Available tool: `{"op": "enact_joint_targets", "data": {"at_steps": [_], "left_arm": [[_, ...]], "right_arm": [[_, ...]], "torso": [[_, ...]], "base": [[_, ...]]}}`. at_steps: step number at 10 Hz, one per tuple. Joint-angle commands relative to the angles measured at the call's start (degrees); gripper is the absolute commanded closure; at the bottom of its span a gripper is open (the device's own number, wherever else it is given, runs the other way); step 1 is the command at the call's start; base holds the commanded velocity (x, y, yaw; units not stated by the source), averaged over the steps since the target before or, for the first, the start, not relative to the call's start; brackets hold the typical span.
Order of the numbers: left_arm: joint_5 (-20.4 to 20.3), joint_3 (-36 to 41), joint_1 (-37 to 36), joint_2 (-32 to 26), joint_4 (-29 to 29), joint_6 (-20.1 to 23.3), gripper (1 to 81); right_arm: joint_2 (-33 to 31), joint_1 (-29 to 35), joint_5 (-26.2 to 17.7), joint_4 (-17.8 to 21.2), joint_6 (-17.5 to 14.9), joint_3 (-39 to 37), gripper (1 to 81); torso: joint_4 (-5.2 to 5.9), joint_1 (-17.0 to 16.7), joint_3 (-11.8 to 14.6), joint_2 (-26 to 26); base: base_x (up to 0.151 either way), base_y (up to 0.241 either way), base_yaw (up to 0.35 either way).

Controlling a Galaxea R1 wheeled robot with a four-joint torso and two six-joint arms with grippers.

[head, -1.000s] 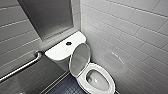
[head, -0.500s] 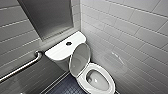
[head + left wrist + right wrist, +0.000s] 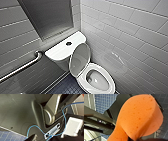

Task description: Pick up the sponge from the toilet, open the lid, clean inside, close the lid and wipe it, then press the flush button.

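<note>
The right claw (image 3: 133, 138) pinched the sponge (image 3: 140, 116) over the floor tiles (image 3: 102, 104), and the toilet (image 3: 110, 76) lay open ahead, its lid (image 3: 80, 58) upright by the tank (image 3: 58, 51).

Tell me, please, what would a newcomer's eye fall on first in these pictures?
First comes the bright orange sponge, looming very close in the right wrist view above the floor tiles. Next, in the head view, stands the white toilet in the corner of grey tiled walls, with its lid raised. The dark flush button sits in the middle of the tank top.
</note>
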Motion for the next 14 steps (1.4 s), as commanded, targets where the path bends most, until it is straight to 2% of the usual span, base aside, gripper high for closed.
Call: {"op": "enact_joint_targets", "data": {"at_steps": [1,3,6,9,11,14], "left_arm": [[5.0,-0.2,0.4,1.1,-2.3,0.2,1.0],[5.0,-2.4,0.2,2.7,-2.3,0.2,1.0],[4.8,-3.8,0.4,3.6,-2.3,0.2,1.0],[5.1,-6.8,0.6,5.6,-2.3,0.2,1.0],[5.1,-11.5,0.7,8.4,-2.6,0.1,1.0],[5.1,-12.7,0.9,9.9,-2.6,0.1,1.0]], "right_arm": [[-13.8,1.9,-1.5,0.5,-0.1,16.8,81.1],[-19.0,5.4,2.0,-0.1,0.0,23.6,81.1],[-23.3,14.6,1.3,-0.2,0.3,28.3,81.1],[-25.4,25.4,-3.4,0.8,0.6,31.9,81.1],[-25.2,30.5,-6.3,2.2,0.7,31.3,81.1],[-24.8,38.3,-11.0,5.3,0.7,29.2,81.1]], "torso": [[0.0,0.0,0.0,0.0],[0.0,0.0,0.0,0.0],[0.0,0.0,0.0,0.0],[0.0,0.0,0.0,0.0],[0.0,0.0,0.0,0.0],[0.0,0.0,0.0,0.0]], "base": [[0.0,0.0,0.0],[0.0,0.0,0.0],[0.0,0.0,0.0],[0.0,0.0,0.0],[0.0,0.0,0.0],[0.0,0.0,0.0]]}}
